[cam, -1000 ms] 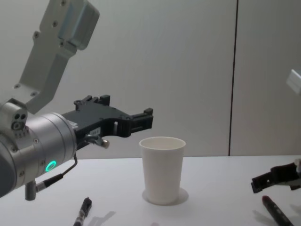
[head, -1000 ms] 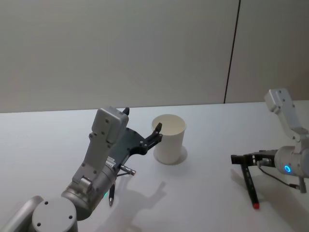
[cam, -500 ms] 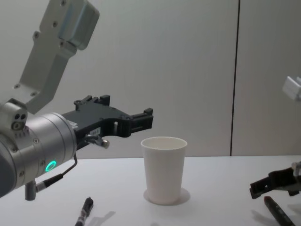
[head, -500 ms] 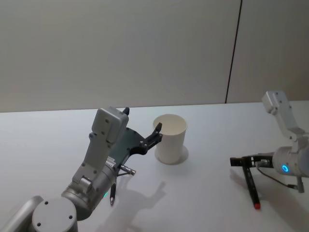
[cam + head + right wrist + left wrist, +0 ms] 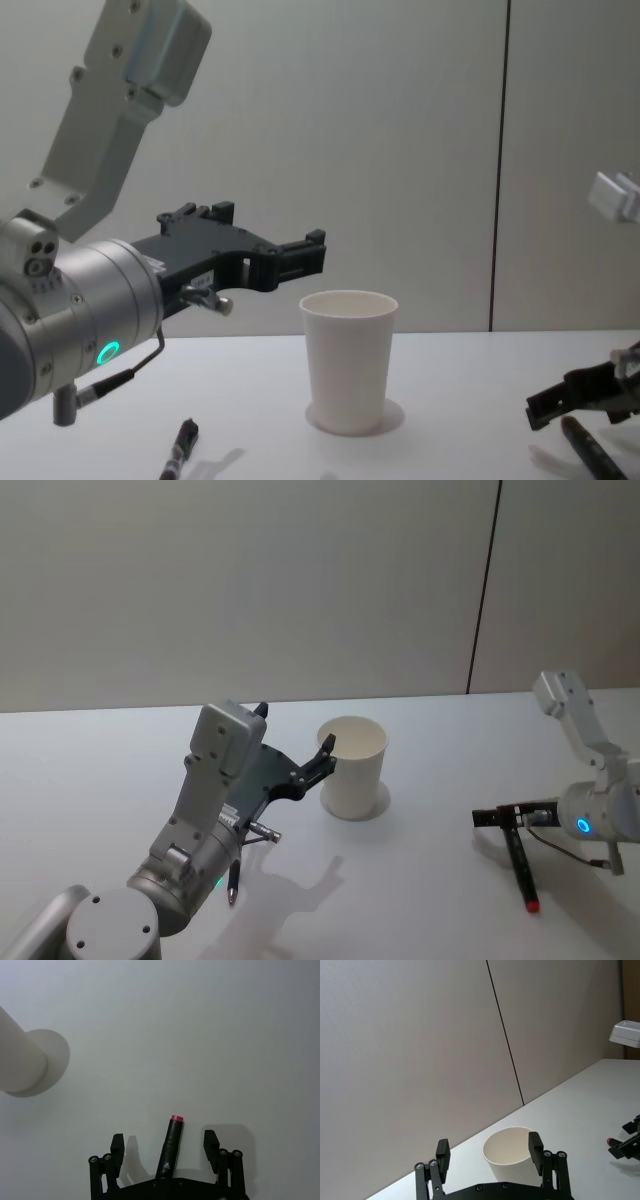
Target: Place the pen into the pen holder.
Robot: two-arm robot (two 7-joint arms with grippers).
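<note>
Pen (image 5: 170, 1152) lies on the tabletop (image 5: 420, 880), framed between the spread fingers of the right end effector (image 5: 164, 1141), long axis along its reach, 4 o'clock from the pen holder (image 5: 352, 765); left end effector (image 5: 295, 730) hovers open at the holder's 9 o'clock.

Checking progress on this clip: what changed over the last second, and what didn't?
The right gripper has sunk toward the table and edged slightly toward the pen holder; its open jaws straddle the red-tipped pen without gripping it. Nothing taken or released. The pen holder, the left gripper open in the air beside it, the black pen under that arm and the red-tipped pen stayed put.
</note>
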